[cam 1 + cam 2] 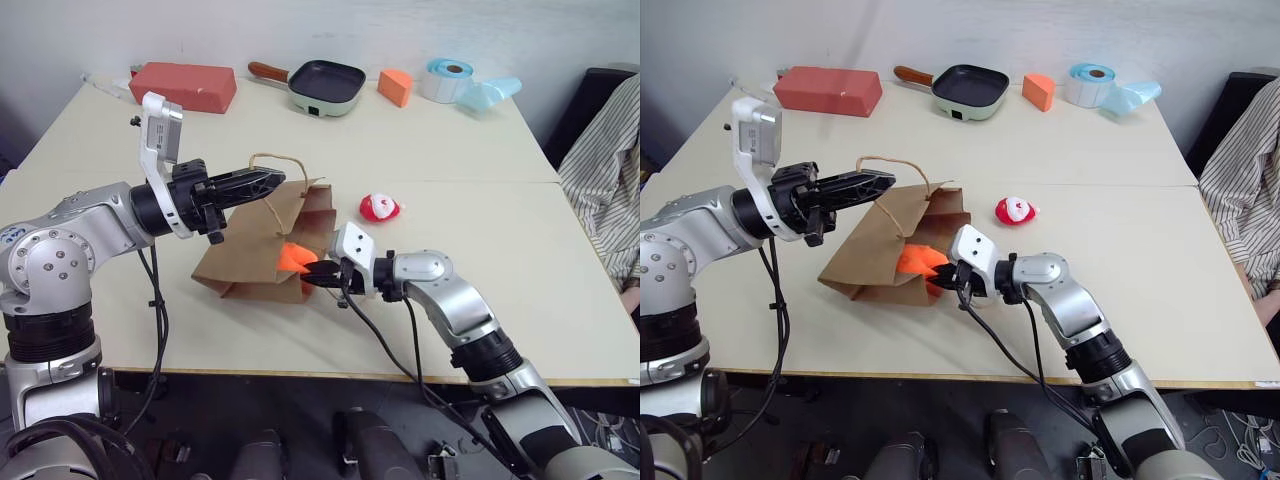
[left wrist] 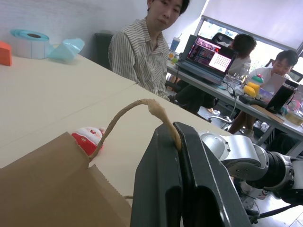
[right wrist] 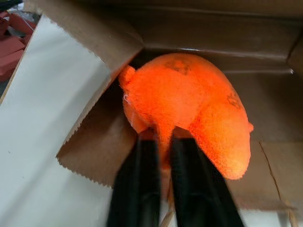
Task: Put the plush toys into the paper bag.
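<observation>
- The paper bag (image 1: 262, 245) is plain brown kraft, lying tilted on the pale surface (image 1: 470, 290) with its mouth turned toward the robot's right side and its sawtooth rim flared open.
- A tan twisted-cord handle (image 2: 127, 113) arches up from the bag's rim; the left hand (image 1: 268, 182) has its two black fingers pressed together on that cord, holding it up above the surface.
- The orange plush toy (image 3: 189, 106) is a bright, fuzzy, rounded blob with faint dark marks on its top.
- It sits right at the bag's mouth, partly inside the brown paper walls.
- The right hand (image 1: 318, 272) points at the bag's opening, its fingers (image 3: 137, 187) pinching the near lower edge of the orange toy.
- The red-and-white plush toy (image 1: 380, 207) is small and round, lying on the surface just beyond the bag's far corner, apart from both hands.
- From the left wrist view it peeks over the bag's edge, under the handle's arch.
</observation>
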{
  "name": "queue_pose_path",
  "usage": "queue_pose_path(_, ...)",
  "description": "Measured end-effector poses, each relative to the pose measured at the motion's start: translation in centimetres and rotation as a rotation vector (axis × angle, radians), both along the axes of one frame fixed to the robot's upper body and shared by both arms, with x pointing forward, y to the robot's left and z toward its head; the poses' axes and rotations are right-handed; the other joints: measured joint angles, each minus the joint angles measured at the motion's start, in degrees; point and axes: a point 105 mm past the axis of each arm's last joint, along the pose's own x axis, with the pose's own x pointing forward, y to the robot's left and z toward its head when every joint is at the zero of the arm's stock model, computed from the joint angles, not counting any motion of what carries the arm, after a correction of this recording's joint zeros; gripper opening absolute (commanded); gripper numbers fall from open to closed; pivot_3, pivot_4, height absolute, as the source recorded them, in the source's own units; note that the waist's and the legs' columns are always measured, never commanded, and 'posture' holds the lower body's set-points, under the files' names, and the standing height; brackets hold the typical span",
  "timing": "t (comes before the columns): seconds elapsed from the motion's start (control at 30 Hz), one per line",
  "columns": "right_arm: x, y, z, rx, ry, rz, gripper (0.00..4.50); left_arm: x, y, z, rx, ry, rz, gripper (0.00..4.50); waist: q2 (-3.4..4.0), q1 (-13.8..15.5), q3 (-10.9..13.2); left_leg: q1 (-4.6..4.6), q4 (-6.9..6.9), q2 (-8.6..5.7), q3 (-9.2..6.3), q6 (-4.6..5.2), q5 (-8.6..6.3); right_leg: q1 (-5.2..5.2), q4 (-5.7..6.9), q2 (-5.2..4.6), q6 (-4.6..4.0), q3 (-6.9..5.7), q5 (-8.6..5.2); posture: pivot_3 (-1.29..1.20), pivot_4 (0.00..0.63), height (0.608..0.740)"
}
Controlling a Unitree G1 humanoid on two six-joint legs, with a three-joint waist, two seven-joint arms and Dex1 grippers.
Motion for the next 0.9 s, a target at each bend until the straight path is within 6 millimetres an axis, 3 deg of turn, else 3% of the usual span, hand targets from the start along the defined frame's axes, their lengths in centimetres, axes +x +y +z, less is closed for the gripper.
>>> queue_pose_path(0.2,1.4,3.7,1.8,0.048,-0.002,0.039,0.03,0.0,-0.5,-0.2,-0.008,0.006,-0.018,0.0,0.0,-1.0,0.0,0.02,0.0,0.01,-0.02,-0.03,0.02,-0.02,0.08,0.01,0.0,-0.03,0.0,0.0,0.15,0.74)
queue_pose_path(0.4,2.7,4.8,-0.4,0.02,0.044,-0.016,0.03,0.0,-0.6,-0.3,-0.006,0.009,-0.021,0.0,-0.02,-1.3,-0.01,0.0,0.01,0.01,-0.02,-0.02,0.02,0.0,0.06,-0.02,0.0,-0.03,0.0,0.0,0.15,0.74)
queue_pose_path(0.5,2.9,4.5,-0.1,0.038,0.058,-0.031,0.71,0.0,-0.6,-0.3,-0.006,0.009,-0.021,0.0,-0.02,-1.43,-0.01,0.0,0.01,0.01,-0.02,-0.02,0.02,0.0,0.07,-0.02,0.0,-0.03,0.0,0.0,0.15,0.74)
queue_pose_path(0.6,2.5,3.1,1.2,0.07,0.06,-0.033,1.67,0.0,-0.5,-0.3,-0.004,0.008,-0.019,0.0,-0.02,-1.27,-0.01,-0.02,0.01,0.01,-0.07,-0.02,0.01,0.0,0.06,-0.02,0.0,-0.07,0.0,0.0,0.15,0.74)
queue_pose_path(0.77,0.9,-1.6,3.5,0.125,0.083,-0.063,3.33,0.0,-0.1,-0.4,-0.005,0.01,-0.003,0.0,-0.01,-0.86,-0.01,-0.07,-0.01,0.0,-0.09,-0.01,0.01,0.0,0.0,-0.03,0.0,-0.08,0.0,0.0,0.15,0.74)
queue_pose_path(0.9,-0.1,-5.7,6.1,0.164,0.068,-0.11,3.33,0.0,0.1,-0.5,-0.003,0.014,0.004,0.0,-0.01,-0.82,-0.01,-0.04,-0.02,0.0,-0.09,0.0,0.0,0.03,0.0,-0.02,0.0,-0.09,0.0,0.0,0.15,0.74)
